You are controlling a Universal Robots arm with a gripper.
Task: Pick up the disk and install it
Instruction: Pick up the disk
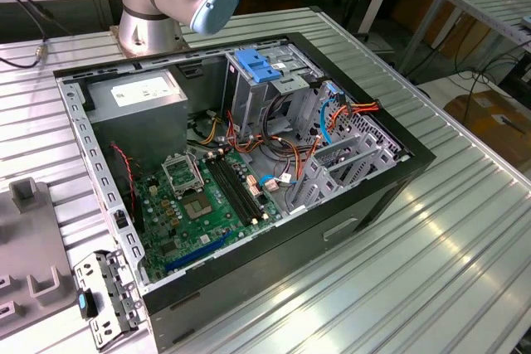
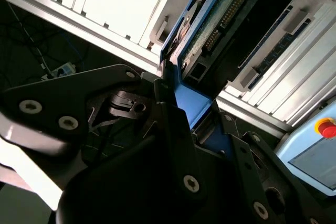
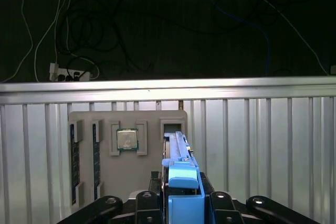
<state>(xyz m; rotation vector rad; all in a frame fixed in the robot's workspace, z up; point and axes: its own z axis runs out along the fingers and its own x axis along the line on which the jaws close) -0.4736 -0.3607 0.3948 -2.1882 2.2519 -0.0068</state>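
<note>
Flat silver disk with blue rails [image 3: 177, 148] stands on edge at a grey tray [image 3: 152, 119] by the edge of the table [image 3: 262, 145], so the black tool [image 3: 181, 195] can grip its sides tight.

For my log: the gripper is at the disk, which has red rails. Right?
Not quite: the rails are blue, not red, as both wrist views show. The rest stands: the gripper is at the disk.

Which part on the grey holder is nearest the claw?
The silver metal disk with blue plastic rails, on edge at the claw; the square chip and dark memory sticks lie farther off.
</note>
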